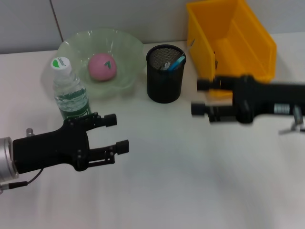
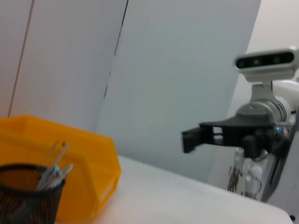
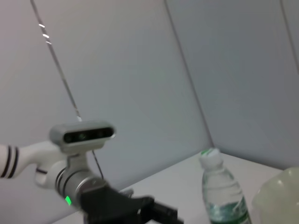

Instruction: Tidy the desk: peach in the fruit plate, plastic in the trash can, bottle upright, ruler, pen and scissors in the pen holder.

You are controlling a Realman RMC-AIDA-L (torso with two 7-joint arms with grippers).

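The left hand (image 1: 123, 133) hangs nearest over the bare white surface (image 1: 190, 191), fingers spread apart and holding nothing. Just behind it the bottle (image 1: 70, 90) stands upright, cap on top. Across from it, well apart, the right hand (image 1: 202, 98) hovers above the surface with its fingers parted too, nothing between them.

Beyond the left hand, past the bottle, the peach (image 1: 102, 67) lies in the plate (image 1: 125, 47). Between the two hands and farther back stands the pen holder (image 1: 165, 74), with thin items poking out of its mouth; which of ruler, pen and scissors they are I cannot tell. Just behind the right hand sits the yellow trash can (image 1: 252, 33); whether plastic lies inside is hidden.

Judging from this layout, every sorting step looks done: nothing loose remains between or before the hands. The task seems at its close, so the next move probably calls only for both arms drawing back clear of the bottle and pen holder without knocking either.
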